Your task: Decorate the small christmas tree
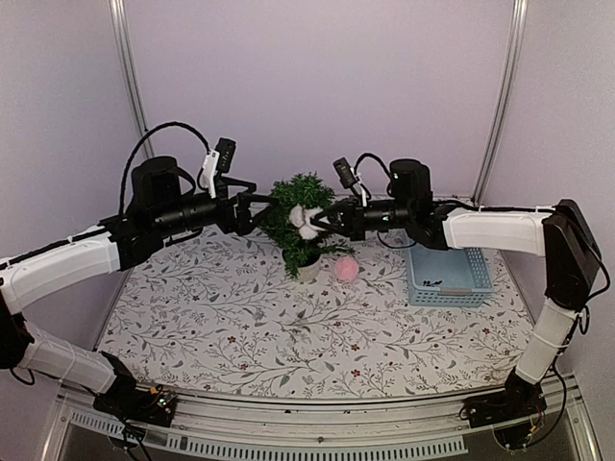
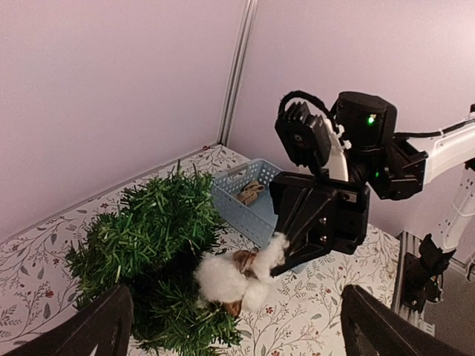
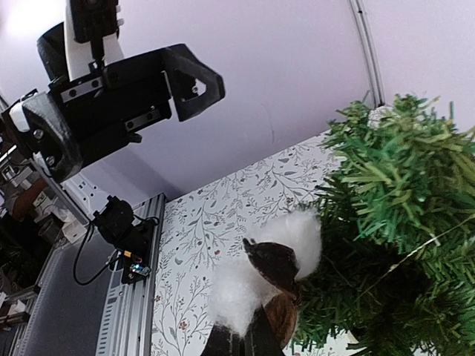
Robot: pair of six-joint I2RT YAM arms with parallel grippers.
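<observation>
The small christmas tree, bushy dark green in a white pot, stands at the table's middle back. My right gripper is shut on a white cotton boll ornament with brown husks and presses it against the tree's right side. The right wrist view shows the boll in my right gripper next to the branches. My left gripper is open and empty at the tree's left side. In its wrist view the left gripper has its fingers spread wide around the tree and boll.
A pink pom-pom lies on the floral tablecloth right of the pot. A light blue basket with small brown items stands at the right and also shows in the left wrist view. Walls close the back and sides.
</observation>
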